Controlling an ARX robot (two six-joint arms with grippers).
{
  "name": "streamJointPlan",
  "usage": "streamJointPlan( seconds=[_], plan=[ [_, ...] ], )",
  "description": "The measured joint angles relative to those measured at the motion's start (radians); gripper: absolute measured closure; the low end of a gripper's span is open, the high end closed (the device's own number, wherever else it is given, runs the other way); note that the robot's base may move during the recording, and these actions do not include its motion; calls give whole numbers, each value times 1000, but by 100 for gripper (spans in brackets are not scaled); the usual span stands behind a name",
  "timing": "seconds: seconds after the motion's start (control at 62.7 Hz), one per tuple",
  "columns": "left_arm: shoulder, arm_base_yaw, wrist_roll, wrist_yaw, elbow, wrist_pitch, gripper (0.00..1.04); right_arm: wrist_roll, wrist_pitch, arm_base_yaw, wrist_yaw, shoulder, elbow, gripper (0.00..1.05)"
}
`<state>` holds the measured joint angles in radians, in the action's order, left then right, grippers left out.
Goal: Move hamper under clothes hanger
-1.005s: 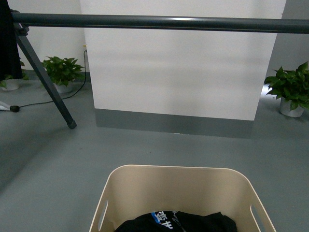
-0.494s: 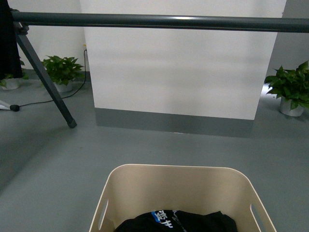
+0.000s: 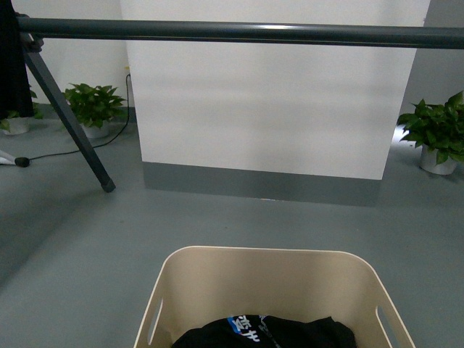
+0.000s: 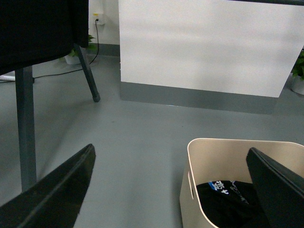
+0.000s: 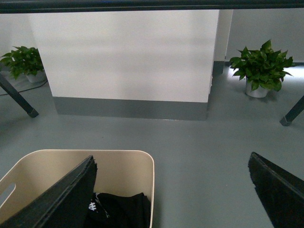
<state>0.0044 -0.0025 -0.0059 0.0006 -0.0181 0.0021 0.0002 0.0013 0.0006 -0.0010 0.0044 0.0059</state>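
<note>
Since a second ago the view has stayed the same: the plants and rack leg sit where they were, and the hamper (image 3: 274, 297) keeps its place at the bottom of the front view. It stands on the grey floor (image 3: 87, 239), short of the clothes hanger (image 3: 239, 32), whose bar crosses the top of the view in front of a white wall panel (image 3: 268, 101). A black garment (image 3: 264, 333) with blue-white print lies inside the hamper. Left gripper (image 4: 166, 190): jaws spread wide, one beside the hamper's outer wall, one over its inside (contact cannot be told). Right gripper (image 5: 180, 190): jaws wide too, straddling the other wall. Potted plants (image 3: 435, 138) stand by the wall.
</note>
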Motion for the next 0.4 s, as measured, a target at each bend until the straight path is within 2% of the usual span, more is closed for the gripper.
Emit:
streamJointPlan(
  seconds=[0.399],
  plan=[
    [0, 0, 1, 0, 0, 0, 7, 0, 0, 0, 0, 0, 0, 8]
  ],
)
